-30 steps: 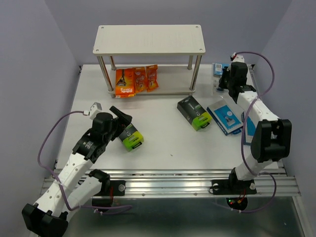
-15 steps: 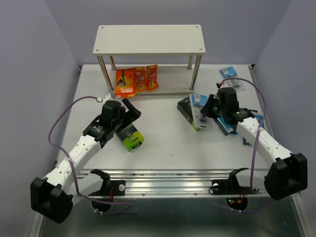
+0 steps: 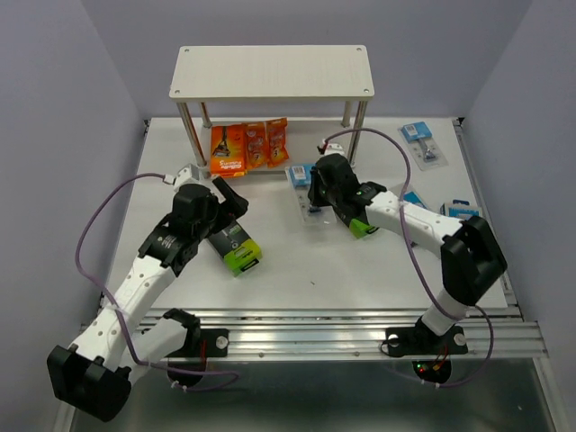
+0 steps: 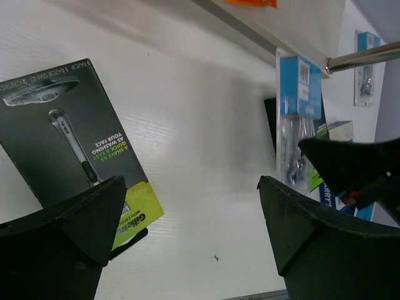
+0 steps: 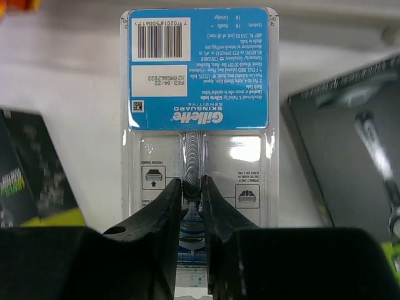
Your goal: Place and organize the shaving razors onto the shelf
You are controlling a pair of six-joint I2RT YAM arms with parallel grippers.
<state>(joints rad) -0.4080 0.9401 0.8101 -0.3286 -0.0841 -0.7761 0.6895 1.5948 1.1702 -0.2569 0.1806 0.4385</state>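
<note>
One card (image 5: 199, 75) is pinched thinly by the right claw (image 5: 192, 187), mid-frame in the top view before the shelf (image 3: 270, 72). It could be twisted loose or snagged on a post (image 3: 361, 115). The left claw (image 4: 190, 187) is spread open over a box (image 4: 69, 137).

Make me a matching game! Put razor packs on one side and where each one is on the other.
Things:
1. orange packs
2. blue blister card
3. black-and-green box

Places:
A. pinched in the right end effector
B. flat on the table, by the open left end effector
C. on the lower board of the shelf

Pairs: 1-C, 2-A, 3-B
</note>
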